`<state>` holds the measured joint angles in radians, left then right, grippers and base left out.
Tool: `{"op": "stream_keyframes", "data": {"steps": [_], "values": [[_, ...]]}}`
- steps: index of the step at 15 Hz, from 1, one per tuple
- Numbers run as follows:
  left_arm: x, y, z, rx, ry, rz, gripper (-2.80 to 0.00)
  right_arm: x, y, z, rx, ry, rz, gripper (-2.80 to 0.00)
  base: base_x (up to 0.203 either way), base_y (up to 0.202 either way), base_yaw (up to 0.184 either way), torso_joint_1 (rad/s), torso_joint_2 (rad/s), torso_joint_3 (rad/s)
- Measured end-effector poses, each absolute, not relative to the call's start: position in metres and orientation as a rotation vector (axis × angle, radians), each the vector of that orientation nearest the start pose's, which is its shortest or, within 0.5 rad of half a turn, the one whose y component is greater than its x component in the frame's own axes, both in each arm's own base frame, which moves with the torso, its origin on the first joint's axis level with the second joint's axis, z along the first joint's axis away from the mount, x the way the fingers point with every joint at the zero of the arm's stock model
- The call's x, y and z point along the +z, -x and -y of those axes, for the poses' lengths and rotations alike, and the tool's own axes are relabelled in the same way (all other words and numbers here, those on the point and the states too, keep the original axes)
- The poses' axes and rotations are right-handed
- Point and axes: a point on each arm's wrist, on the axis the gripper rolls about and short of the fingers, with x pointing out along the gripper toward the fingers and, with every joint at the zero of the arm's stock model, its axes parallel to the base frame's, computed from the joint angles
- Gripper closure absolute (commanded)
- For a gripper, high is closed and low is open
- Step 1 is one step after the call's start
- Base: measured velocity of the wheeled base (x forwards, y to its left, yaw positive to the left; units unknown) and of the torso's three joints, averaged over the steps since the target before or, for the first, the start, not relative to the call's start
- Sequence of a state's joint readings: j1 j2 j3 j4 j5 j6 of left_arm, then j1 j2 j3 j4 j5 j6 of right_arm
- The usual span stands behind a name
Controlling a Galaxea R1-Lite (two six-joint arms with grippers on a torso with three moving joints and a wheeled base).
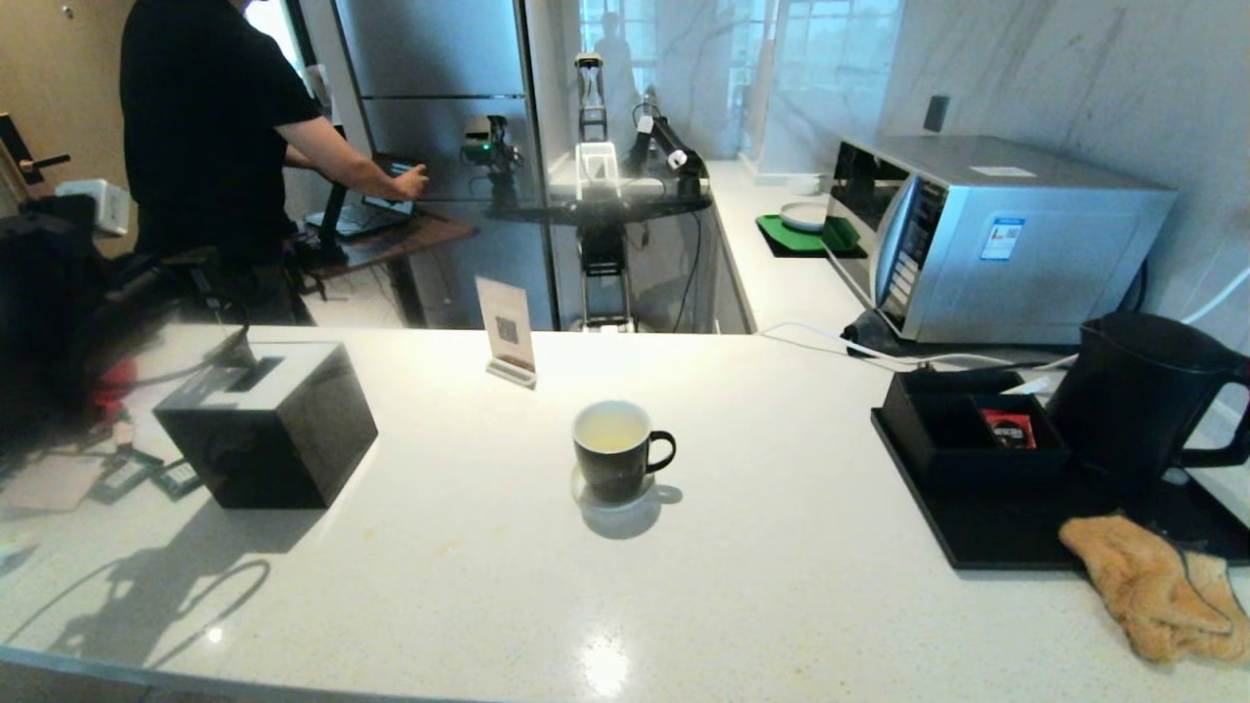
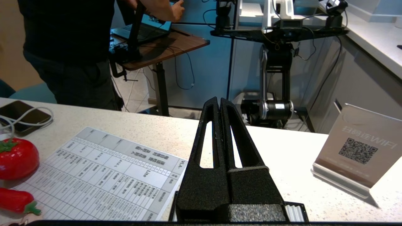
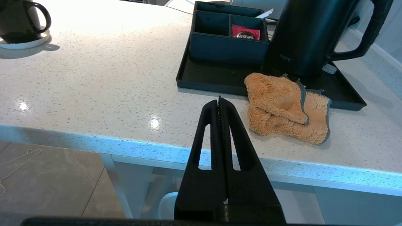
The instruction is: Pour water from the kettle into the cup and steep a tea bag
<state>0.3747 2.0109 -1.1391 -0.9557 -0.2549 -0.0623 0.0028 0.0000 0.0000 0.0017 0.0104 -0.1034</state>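
The cup [image 1: 615, 454], a small black mug with a pale inside, stands on a white coaster mid-counter, handle to the right; the right wrist view also shows the cup [image 3: 19, 18]. The black kettle [image 1: 1133, 400] stands on a black tray [image 1: 977, 532] at the right, seen too as the kettle [image 3: 307, 34]. A red sachet [image 3: 245, 32] lies in a compartment box [image 1: 962, 434]; it is coffee, not the tea bag. My right gripper [image 3: 219, 99] is shut and empty, off the counter's front edge. My left gripper [image 2: 219, 99] is shut and empty over the left counter.
An orange cloth [image 1: 1143, 586] lies across the tray's front corner. A black box [image 1: 264, 425] sits at the left and a QR sign [image 1: 508, 330] behind the cup. A microwave [image 1: 986, 234] and cables are behind the tray. A printed sheet [image 2: 103, 175] and red toy vegetables [image 2: 17, 158] lie by the left gripper.
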Motion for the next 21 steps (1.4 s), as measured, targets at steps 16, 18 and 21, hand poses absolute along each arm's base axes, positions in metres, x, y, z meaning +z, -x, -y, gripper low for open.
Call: {"op": "stream_keyframes", "data": {"steps": [16,18,21], "values": [[0.185,-0.374,-0.143,0.124,0.044,0.055,0.0,0.075,0.023,0.0,0.013,0.103,-0.001,0.0,0.0,0.0,0.0,0.0,0.0,0.0],[0.182,-0.375,-0.143,0.121,0.046,0.049,0.0,0.075,0.023,0.0,0.013,0.103,-0.001,0.0,0.0,0.0,0.0,0.0,0.0,0.0],[0.179,-0.377,-0.142,0.117,0.048,0.04,0.0,0.075,0.023,0.0,0.013,0.103,-0.001,0.0,0.0,0.0,0.0,0.0,0.0,0.0]]}}
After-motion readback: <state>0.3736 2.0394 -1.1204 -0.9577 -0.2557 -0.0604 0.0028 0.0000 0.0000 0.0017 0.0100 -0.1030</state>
